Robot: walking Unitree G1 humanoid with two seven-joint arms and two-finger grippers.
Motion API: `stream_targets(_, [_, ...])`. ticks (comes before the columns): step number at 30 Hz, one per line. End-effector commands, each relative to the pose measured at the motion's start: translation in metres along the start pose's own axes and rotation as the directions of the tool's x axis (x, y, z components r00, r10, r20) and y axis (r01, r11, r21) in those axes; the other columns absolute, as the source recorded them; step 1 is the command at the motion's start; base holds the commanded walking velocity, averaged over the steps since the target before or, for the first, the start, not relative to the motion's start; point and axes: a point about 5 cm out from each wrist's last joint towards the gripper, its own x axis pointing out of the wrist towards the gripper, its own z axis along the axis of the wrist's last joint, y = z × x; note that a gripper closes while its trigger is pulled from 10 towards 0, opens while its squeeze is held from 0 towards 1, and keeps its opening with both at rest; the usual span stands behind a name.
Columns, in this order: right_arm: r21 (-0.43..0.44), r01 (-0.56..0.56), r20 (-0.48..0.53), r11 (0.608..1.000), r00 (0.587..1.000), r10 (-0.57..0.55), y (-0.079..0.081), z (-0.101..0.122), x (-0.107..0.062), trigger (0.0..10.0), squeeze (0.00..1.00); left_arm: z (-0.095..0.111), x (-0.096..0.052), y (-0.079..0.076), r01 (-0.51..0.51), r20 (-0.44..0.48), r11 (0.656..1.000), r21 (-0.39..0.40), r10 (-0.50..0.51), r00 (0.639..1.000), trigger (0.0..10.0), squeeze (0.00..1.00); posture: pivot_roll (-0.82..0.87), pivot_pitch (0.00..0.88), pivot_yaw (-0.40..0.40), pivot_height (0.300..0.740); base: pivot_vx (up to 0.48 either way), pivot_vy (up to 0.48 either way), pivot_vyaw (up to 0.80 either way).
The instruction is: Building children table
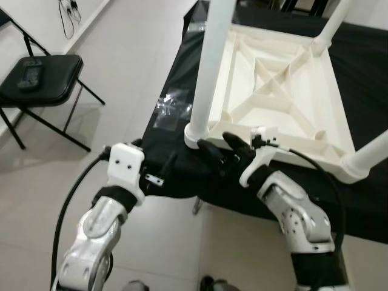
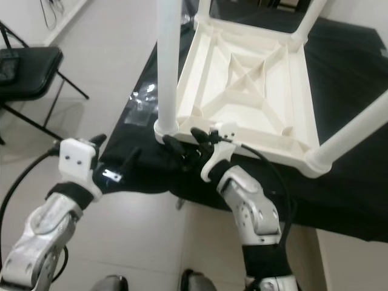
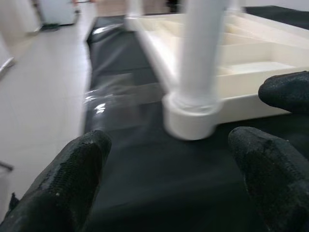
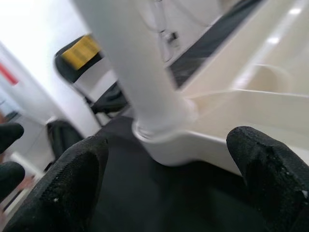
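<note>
right claw spread at table corner | left claw spread beside leg

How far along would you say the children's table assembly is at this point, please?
Mostly done: the tabletop lies upside down on the black cloth with legs in its corners, including the near leg. In hand: both open pincers, left pincer and right pincer, at that corner. Left: turning it upright.

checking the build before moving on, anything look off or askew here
Nothing stands out. The white table lies upside down on the black cloth with its legs seated, as assembly needs. Both hands hover open near the corner leg.
</note>
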Motion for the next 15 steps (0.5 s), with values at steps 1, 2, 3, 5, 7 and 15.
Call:
stream_targets(1, [0.010, -0.001, 0.003, 1.000, 1.000, 0.001, 0.001, -0.002, -0.005, 10.0, 0.00, -0.002, -0.002, -0.003, 0.022, -0.007, 1.000, 0.015, -0.022, 1.000, 10.0, 0.00, 0.09, 0.242, -0.080, 0.740, 0.000, 0.000, -0.80])
stream_targets(2, [0.012, -0.009, 0.009, 1.000, 1.000, 0.009, 0.003, -0.001, -0.005, 10.0, 0.00, -0.002, -0.002, -0.003, 0.020, -0.006, 1.000, 0.017, -0.020, 1.000, 10.0, 0.00, 0.09, 0.241, -0.079, 0.740, 0.000, 0.000, -0.80])
stream_targets(3, [0.012, -0.009, 0.009, 1.000, 1.000, 0.009, 0.003, -0.001, -0.005, 10.0, 0.00, -0.002, -0.002, -0.003, 0.020, -0.006, 1.000, 0.017, -0.020, 1.000, 10.0, 0.00, 0.09, 0.241, -0.079, 0.740, 0.000, 0.000, -0.80])
stream_targets(5, [0.025, -0.037, 0.031, 0.999, 0.999, 0.036, 0.007, 0.002, -0.007, 10.0, 0.00, -0.001, -0.002, -0.002, 0.016, -0.003, 1.000, 0.025, -0.016, 1.000, 10.0, 0.00, 0.09, 0.241, -0.079, 0.740, 0.000, 0.000, -0.80])
stream_targets(7, [0.031, -0.072, 0.051, 0.997, 0.996, 0.071, 0.011, 0.007, -0.010, 10.0, 0.00, 0.000, -0.003, 0.000, 0.008, 0.002, 1.000, 0.030, -0.008, 1.000, 10.0, 0.00, 0.09, 0.239, -0.081, 0.740, 0.000, 0.000, -0.80])
stream_targets(15, [0.003, 0.074, 0.028, 0.997, 0.997, -0.074, -0.003, -0.002, -0.024, 10.0, 0.00, -0.016, -0.014, 0.011, -0.055, -0.051, 0.996, 0.069, 0.058, 0.997, 10.0, 0.00, 0.09, 0.215, -0.071, 0.740, 0.000, 0.000, -0.80])
